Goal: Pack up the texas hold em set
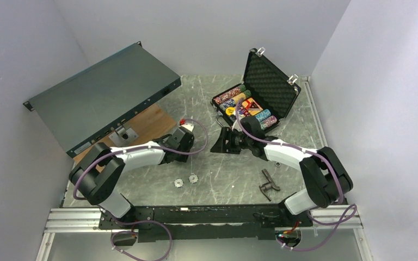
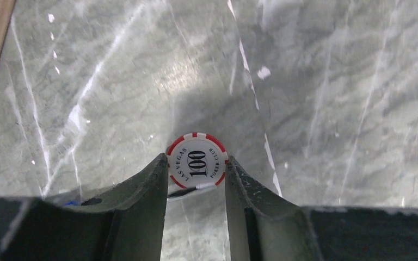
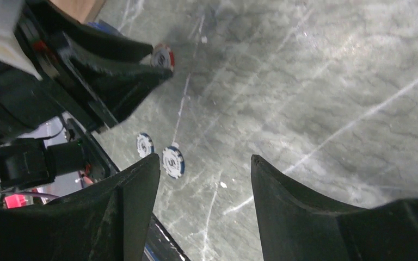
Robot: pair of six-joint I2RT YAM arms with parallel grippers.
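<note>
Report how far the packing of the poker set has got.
Done: rows of chips sit in the open briefcase. In hand: the left pincer is shut on a red-and-white 100 chip; the right pincer is open and empty. Left: a loose chip and a second loose chip lie on the table, and the briefcase is not yet closed.
</note>
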